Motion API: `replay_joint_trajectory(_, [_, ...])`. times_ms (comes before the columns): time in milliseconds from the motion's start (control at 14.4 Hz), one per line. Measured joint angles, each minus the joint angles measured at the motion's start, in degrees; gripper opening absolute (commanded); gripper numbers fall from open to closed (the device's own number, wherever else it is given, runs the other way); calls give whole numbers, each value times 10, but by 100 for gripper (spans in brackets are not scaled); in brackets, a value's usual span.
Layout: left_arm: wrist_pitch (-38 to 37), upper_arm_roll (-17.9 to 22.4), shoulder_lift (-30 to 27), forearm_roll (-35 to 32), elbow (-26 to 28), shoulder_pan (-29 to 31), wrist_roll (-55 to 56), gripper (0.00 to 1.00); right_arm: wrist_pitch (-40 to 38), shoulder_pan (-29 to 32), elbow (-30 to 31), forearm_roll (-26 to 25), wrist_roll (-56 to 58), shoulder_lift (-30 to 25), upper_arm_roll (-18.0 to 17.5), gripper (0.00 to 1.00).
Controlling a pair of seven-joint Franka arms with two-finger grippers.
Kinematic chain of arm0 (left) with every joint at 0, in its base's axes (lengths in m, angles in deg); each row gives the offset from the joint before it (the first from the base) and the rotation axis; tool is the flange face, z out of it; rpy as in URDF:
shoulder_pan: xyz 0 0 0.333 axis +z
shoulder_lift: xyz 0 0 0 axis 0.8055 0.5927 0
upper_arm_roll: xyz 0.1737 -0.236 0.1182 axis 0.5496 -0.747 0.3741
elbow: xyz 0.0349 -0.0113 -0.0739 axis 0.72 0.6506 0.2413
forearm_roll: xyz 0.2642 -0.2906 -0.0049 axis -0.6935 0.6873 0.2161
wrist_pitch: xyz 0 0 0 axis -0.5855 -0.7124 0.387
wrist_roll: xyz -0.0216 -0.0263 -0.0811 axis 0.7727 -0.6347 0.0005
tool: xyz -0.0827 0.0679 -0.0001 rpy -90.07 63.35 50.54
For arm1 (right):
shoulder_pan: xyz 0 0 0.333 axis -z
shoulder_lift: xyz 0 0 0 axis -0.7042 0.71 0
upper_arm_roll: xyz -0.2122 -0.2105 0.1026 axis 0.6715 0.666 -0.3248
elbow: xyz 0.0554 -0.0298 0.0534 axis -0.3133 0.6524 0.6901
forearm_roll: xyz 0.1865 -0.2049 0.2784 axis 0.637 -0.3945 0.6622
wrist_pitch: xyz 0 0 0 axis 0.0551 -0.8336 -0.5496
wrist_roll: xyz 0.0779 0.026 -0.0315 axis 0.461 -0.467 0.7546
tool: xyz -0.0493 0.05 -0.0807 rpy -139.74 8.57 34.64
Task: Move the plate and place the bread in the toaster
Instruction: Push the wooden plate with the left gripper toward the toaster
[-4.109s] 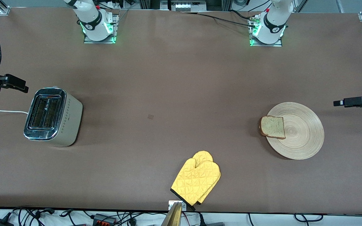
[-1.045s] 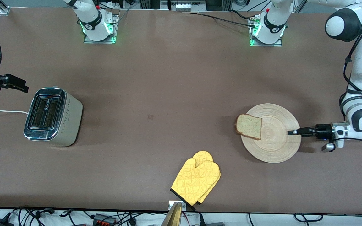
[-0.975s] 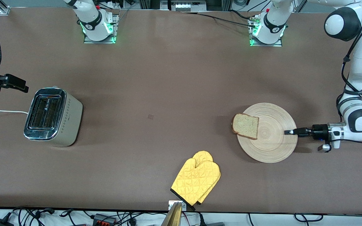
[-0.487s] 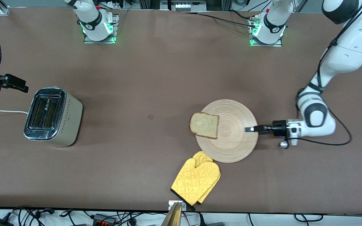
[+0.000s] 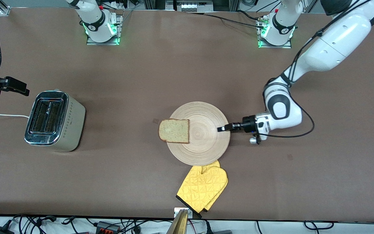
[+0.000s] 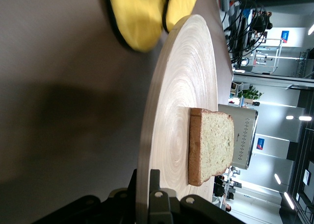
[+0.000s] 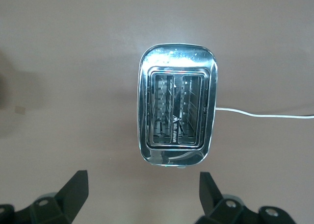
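My left gripper (image 5: 221, 129) is pinched tight on the rim of the plate (image 5: 206, 143), at the edge toward the left arm's end of the table; in the left wrist view my fingers (image 6: 147, 204) straddle that thin wooden edge. The plate lies near the middle of the table, and its edge nearest the front camera touches or overlaps the yellow oven mitt (image 5: 203, 187). The bread (image 5: 174, 131) rests on the plate's rim toward the right arm's end, one side hanging past it.

My worry is that overhang: I judge that a jerk or a tilt of the plate could tip the slice onto the table. The mitt could also snag the rim and twist the plate in my narrow grip.

My right gripper (image 7: 144, 194) waits with its jaws spread wide, over the toaster (image 5: 55, 121), whose two slots show empty; the toaster stands well apart from the bread, toward the right arm's end.
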Motion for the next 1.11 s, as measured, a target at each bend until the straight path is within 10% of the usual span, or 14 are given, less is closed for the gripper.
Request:
replay_joint_trajectory(557, [52, 2, 5, 195, 4, -82, -143, 1, -2, 3, 0, 0, 0, 0, 1, 100])
replay_joint_trajectory(1114, [53, 11, 33, 243, 2, -121, -240, 3, -13, 3, 0, 0, 0, 0, 1, 100])
